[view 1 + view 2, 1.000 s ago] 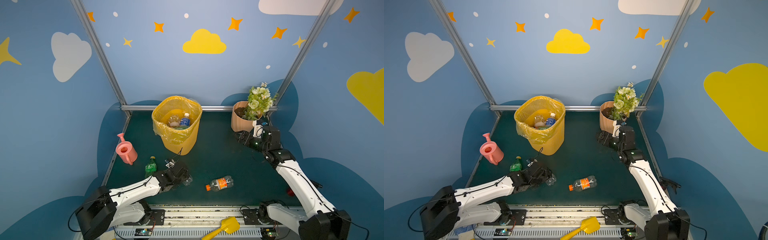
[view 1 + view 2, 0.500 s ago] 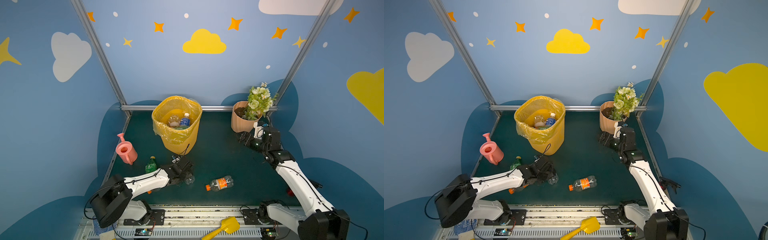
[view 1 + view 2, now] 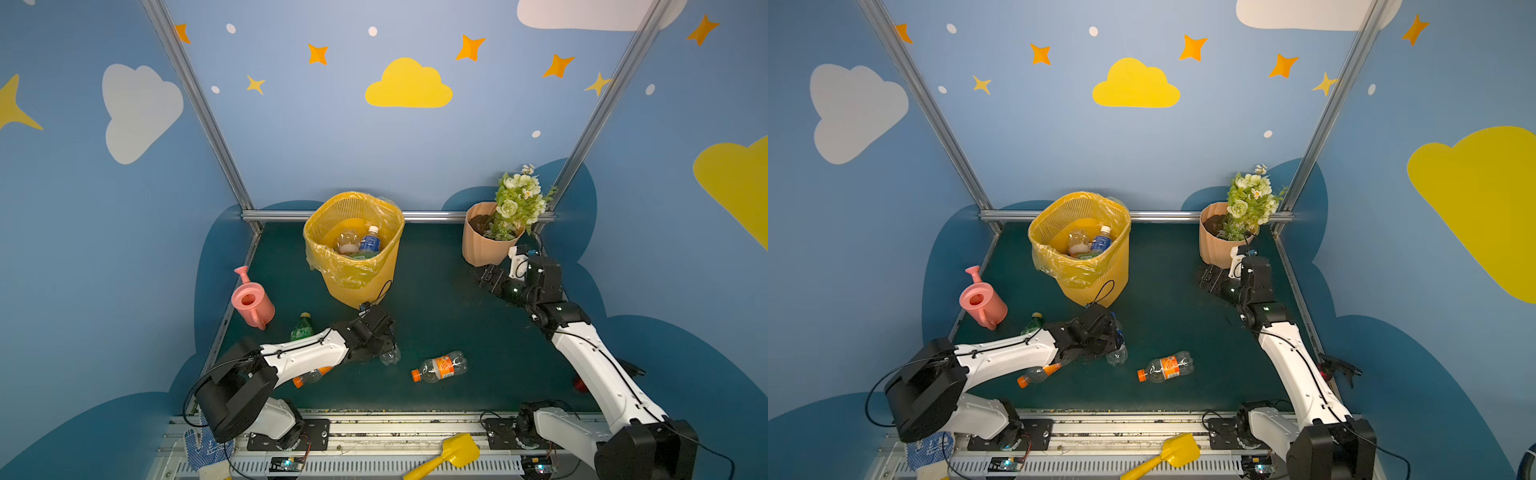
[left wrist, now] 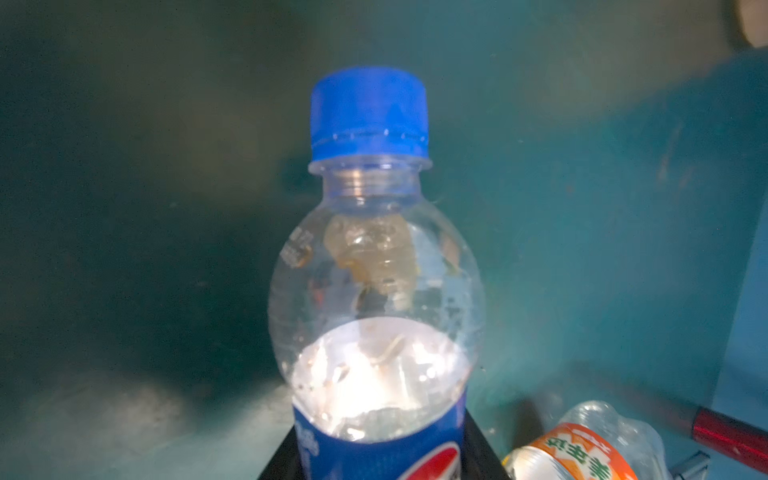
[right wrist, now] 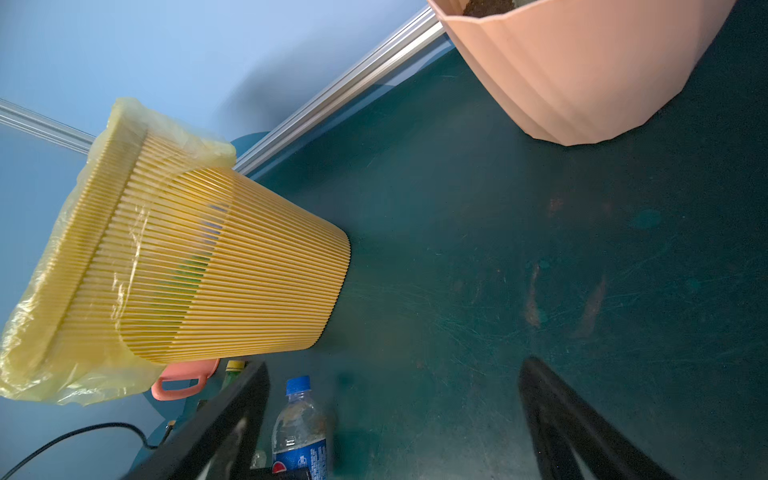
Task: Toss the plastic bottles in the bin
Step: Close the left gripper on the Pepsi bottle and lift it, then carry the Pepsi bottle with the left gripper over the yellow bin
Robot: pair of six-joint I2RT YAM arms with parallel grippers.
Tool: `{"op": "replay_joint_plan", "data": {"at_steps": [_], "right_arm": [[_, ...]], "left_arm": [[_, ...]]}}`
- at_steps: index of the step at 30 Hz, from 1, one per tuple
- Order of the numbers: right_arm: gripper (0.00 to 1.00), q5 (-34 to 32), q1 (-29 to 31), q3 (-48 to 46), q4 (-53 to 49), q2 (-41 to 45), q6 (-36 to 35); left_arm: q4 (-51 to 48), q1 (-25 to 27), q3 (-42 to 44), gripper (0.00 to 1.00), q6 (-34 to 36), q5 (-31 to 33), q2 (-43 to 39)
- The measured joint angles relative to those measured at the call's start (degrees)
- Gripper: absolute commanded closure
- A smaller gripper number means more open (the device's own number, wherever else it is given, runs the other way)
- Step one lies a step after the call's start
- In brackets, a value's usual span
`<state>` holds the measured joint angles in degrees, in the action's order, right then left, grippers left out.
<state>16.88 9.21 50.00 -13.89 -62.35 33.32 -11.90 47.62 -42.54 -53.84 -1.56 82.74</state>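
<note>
Nearest the robot, in front of the bin (image 3: 361, 286), an orange-labelled bottle (image 3: 440, 368) is lying in the open on the green mat (image 3: 436, 316), a little to the bin's right. An orange-capped bottle (image 3: 1038, 374) is lying partly under the left arm. Just beyond them, also in front of the bin, the left gripper (image 3: 384, 343) is clamping the blue-capped Pepsi bottle (image 4: 376, 291). A second ago its jaws were standing apart around that bottle, and they are only now finishing their squeeze on its labelled lower body. The pick is looking complete, so I am judging the lift and the carry over the bin's rim to be next. The bottle's long axis is lying roughly level, running near to far. Its blue cap (image 4: 370, 112) is pointing towards the back, past the bin's right side, with the base trailing towards the robot. Whether it is already clearing the mat I cannot tell. A green bottle (image 3: 302, 328) seems to be lying in front of the bin, to its left. Inside the bin, a white-capped bottle (image 3: 369, 241) and a clear bottle (image 3: 348, 241) are already sitting. Well to the bin's right, the right gripper (image 3: 485, 277) is hovering with jaws wide apart, holding nothing.
</note>
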Motion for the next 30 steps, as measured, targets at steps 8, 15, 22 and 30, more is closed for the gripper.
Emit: {"op": "replay_joint_plan", "data": {"at_steps": [8,15,22,30], "right_arm": [[0.07,0.2,-0.5,-0.8,0.4,0.2,0.5],[0.07,0.4,-0.7,-0.8,0.9,0.2,0.9],[0.07,0.8,-0.8,-0.8,1.1,0.2,1.2],[0.07,1.0,-0.8,-0.8,1.2,0.2,1.4]], "left_arm": [[-0.1,2.6,-3.2,0.56,5.6,0.7,-2.1],[0.1,5.2,-6.4,0.58,12.3,4.5,-10.5],[-0.3,5.6,-13.8,0.57,24.3,11.4,-21.4],[2.2,5.7,-23.5,0.56,47.2,22.8,-31.6]]}}
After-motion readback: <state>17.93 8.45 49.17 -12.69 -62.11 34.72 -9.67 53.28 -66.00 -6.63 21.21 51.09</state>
